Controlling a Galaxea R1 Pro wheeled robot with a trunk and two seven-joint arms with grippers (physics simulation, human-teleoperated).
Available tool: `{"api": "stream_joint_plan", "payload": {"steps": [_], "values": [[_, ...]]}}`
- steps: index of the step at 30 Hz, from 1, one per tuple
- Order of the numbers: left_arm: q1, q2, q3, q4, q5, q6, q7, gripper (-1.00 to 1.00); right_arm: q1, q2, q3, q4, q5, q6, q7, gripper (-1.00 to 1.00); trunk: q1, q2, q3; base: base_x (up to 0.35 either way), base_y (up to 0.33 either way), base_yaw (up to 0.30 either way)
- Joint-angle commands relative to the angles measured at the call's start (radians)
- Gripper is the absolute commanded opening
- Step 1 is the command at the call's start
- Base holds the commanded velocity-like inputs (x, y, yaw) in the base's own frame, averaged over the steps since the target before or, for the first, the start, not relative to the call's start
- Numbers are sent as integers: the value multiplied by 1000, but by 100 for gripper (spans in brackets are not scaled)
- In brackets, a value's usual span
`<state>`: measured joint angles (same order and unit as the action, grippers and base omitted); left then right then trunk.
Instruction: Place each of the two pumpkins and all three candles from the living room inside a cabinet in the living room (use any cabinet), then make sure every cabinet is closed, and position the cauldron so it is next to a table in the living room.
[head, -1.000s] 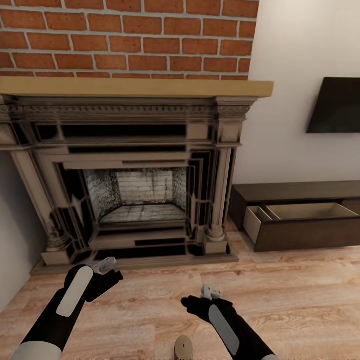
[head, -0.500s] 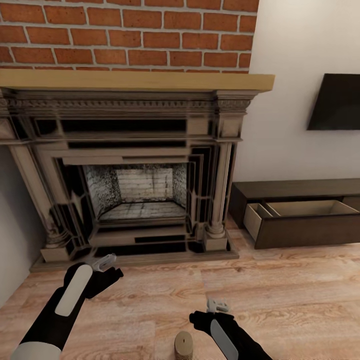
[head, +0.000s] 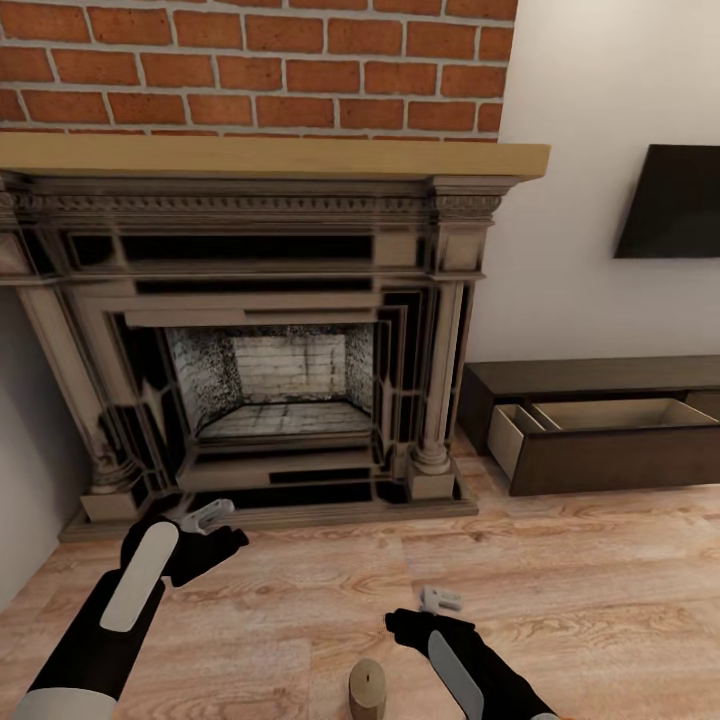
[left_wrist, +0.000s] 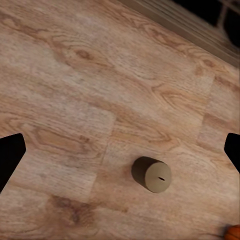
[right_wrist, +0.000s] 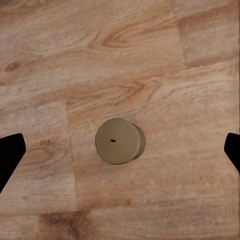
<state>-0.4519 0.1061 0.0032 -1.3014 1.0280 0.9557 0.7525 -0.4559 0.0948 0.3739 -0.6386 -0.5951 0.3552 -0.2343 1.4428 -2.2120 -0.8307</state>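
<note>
Nearest of all, a short tan cylindrical candle (head: 367, 692) stands upright on the pale wood-plank floor (head: 560, 560), and everything else is placed from it. Just beside the candle, on its right and slightly beyond, hangs the right gripper (head: 440, 600) on its black-and-white arm; the right wrist view looks straight down on the candle (right_wrist: 119, 140), which sits centred between the two dark fingers (right_wrist: 10, 157), spread wide and holding nothing. Beyond the candle to its left, well apart, the left gripper (head: 208, 514) hovers over the floor; its wrist view shows the same candle (left_wrist: 152, 174) between parted, empty fingers (left_wrist: 10, 159), with a sliver of a bright-orange pumpkin (left_wrist: 233, 233) on the floor near the candle. Farther off stands an ornate dark carved fireplace surround (head: 270, 330) under a light wooden mantel (head: 270, 157) and red brick wall (head: 250, 65). Far right of the candle, the long low dark-brown wooden cabinet (head: 600, 455) against the white wall has one pale-lined drawer (head: 615, 415) pulled open. Above it hangs a black flat screen (head: 672, 202).
</note>
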Motion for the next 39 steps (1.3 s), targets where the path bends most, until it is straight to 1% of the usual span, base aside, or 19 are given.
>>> {"api": "stream_joint_plan", "payload": {"steps": [1, 3, 5, 24, 28, 32, 36, 39], "values": [[-1, -1, 0, -1, 10, 2, 10, 100, -1, -7, 5, -2, -11, -1, -9, 100, 0, 0, -1, 0, 0, 0], [-1, -2, 0, -1, 10, 2, 10, 100, -1, -16, 5, -2, -11, -4, -8, 100, 0, 0, -1, 0, 0, 0], [-1, -3, 1, -1, 9, 2, 10, 100, -1, -18, 5, -3, -11, -5, -8, 100, 0, 0, -1, 0, 0, 0], [-1, -2, 6, -1, 9, 2, 7, 100, -1, -20, 5, -3, -11, -7, -8, 100, 0, 0, -1, -2, 1, 0], [-1, -1, 9, -1, 10, 3, 8, 100, -1, -20, 5, -3, -11, -7, -9, 100, 0, 0, 0, -140, 157, -39], [-1, 1, 10, -1, 11, 3, 8, 100, -1, -20, 5, -2, -11, -7, -8, 100, 0, 0, 4, -188, 244, -167], [-1, 1, 10, -1, 11, 3, 7, 100, -1, -20, 5, -2, -11, -7, -8, 100, 0, 0, 6, -62, 272, -138], [-1, -1, 5, -1, 10, 2, 8, 100, -1, -20, 4, -2, -11, -7, -8, 100, 0, 0, 7, -13, 105, -33]]}}
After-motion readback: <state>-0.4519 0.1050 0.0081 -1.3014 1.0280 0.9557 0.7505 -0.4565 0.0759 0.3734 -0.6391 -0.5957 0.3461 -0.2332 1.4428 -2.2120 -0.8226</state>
